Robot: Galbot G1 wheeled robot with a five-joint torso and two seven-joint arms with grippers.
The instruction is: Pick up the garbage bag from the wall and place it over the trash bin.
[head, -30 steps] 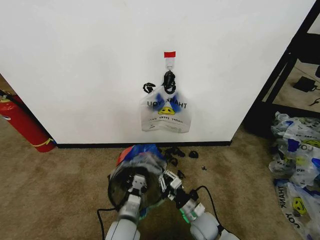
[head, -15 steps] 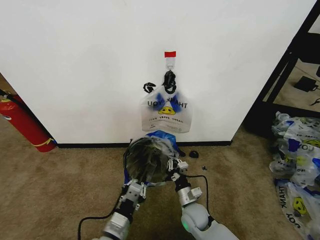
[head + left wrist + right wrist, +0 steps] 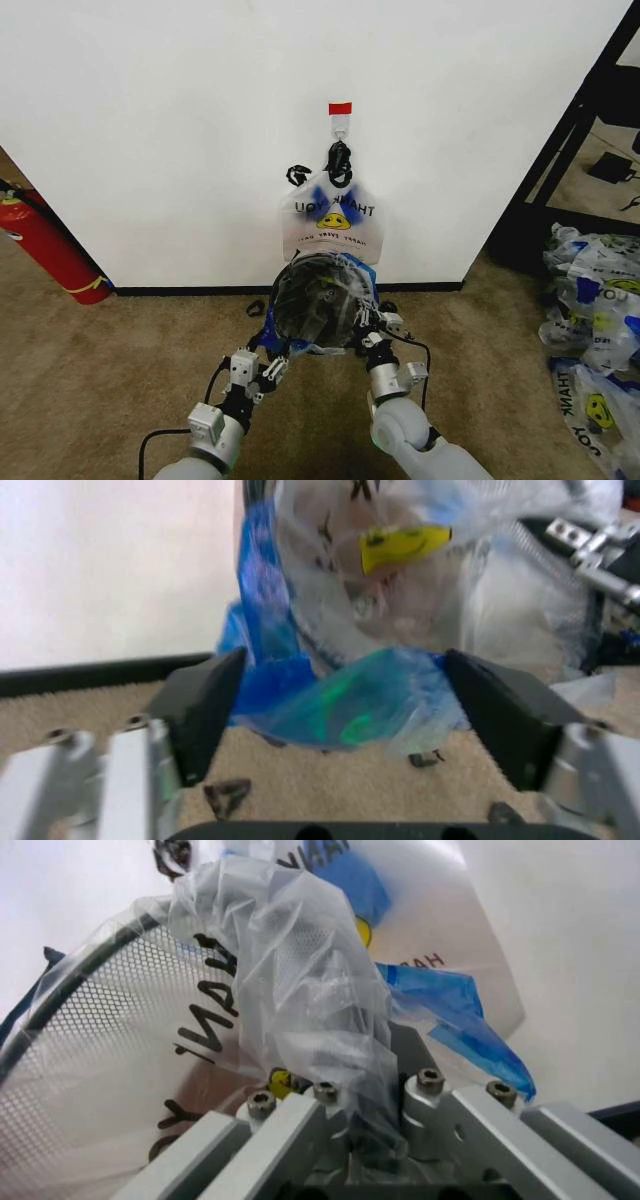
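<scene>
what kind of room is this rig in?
Probably an indoor lab or office set up for testing, not a home: a plain white wall with a taped hook, beige carpet, a red fire extinguisher on the floor, and a pile of spare printed bags.

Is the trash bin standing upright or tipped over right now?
Tipped: the trash bin has its round mouth facing the head camera, a plastic bag around its rim, the right gripper shut on that rim.

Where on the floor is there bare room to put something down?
Bare carpet lies between the fire extinguisher and the trash bin, below the baseboard. It is crowded around the bin and at the heap of bags on the right.
</scene>
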